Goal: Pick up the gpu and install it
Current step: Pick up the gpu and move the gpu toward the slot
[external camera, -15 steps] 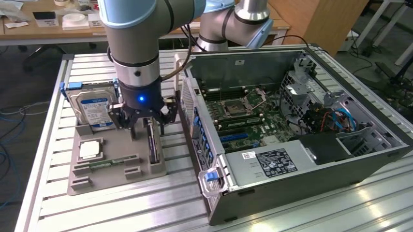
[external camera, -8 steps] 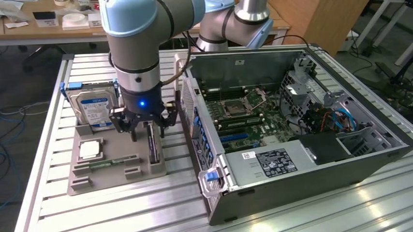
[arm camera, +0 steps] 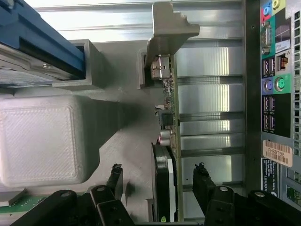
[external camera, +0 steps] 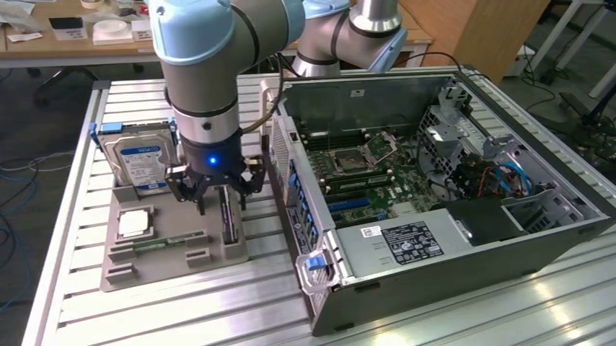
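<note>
Entry: the boxy hard drive with a blue-white label (external camera: 140, 162) stands upright in a slot at the far corner of the grey printed plastic holder (external camera: 173, 270), well out of my way. The narrow green memory stick (external camera: 169, 244) lies flat in a groove mid-holder. The gpu (external camera: 229, 225), a thin dark circuit card with a pale metal bracket strip, stands on edge in a slot along the holder's edge nearest the open grey metal computer case (external camera: 433, 187). Upright, it offers both faces. My black pincer (arm camera: 160, 183) is released, spread wide, one finger (arm camera: 115, 181) on either side of the card. Neither seems to touch it.
</note>
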`<state>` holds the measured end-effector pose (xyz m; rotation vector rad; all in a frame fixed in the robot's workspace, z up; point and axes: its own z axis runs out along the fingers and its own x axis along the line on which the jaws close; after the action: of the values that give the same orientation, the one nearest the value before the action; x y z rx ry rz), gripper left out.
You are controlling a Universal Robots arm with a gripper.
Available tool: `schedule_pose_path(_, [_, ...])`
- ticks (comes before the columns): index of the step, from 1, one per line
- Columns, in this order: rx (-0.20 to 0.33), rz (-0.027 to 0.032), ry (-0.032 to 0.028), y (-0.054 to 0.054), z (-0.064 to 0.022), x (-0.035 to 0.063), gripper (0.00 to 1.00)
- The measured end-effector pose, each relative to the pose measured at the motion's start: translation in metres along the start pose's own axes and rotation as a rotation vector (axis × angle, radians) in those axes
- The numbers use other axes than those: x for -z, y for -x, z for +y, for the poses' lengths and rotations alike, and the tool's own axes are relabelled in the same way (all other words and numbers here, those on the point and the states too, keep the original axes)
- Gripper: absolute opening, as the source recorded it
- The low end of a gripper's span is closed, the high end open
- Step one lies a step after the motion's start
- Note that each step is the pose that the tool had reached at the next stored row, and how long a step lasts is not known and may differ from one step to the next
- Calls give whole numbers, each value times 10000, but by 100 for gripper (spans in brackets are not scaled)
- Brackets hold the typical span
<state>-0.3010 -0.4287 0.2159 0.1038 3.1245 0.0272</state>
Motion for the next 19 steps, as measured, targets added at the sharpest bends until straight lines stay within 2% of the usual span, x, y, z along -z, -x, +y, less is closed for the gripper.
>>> schedule_pose_path(3, [2, -4, 4, 6, 0, -4, 69])
schedule_pose_path(4, [2, -3, 4, 10, 0, -4, 63])
schedule_pose_path(6, [2, -2, 2, 19, 1, -3, 63])
schedule_pose_path(7, [2, -2, 2, 24, 1, -3, 56])
schedule_pose_path(13, [2, -2, 2, 30, 1, -4, 55])
schedule_pose_path(14, [2, -1, 1, 30, 1, -4, 48])
schedule_pose_path(19, [2, -3, 2, 31, 2, -5, 46])
